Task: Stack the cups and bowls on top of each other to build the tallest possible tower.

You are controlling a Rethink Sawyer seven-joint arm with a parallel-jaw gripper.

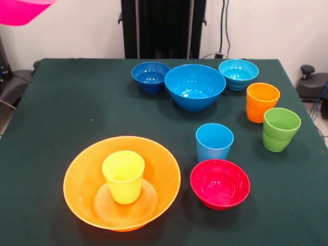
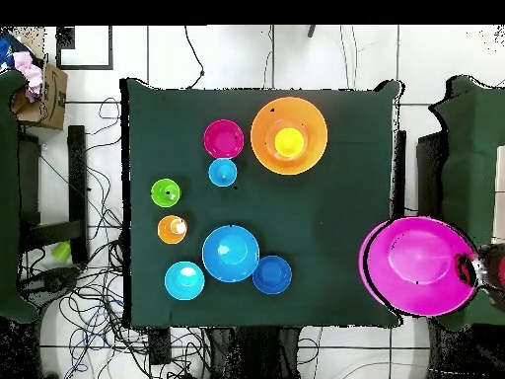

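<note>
The yellow cup (image 1: 123,177) stands upright inside the large orange bowl (image 1: 84,184) at the table's near left; the pair also shows in the overhead view (image 2: 288,142). The large pink bowl (image 1: 23,10) hangs high above the far left corner, off the table's edge in the overhead view (image 2: 419,266). The gripper, a small grey and red shape, touches its rim at the picture's edge. The light-blue cup (image 1: 214,142) stands beside the small red bowl (image 1: 220,183). The gripper shows only in the overhead view.
The medium blue bowl (image 1: 195,86) sits at the far middle between the small dark blue bowl (image 1: 150,76) and the small cyan bowl (image 1: 239,73). The orange cup (image 1: 262,102) and the green cup (image 1: 281,129) stand at the right. The black pedestal (image 1: 163,28) stands behind.
</note>
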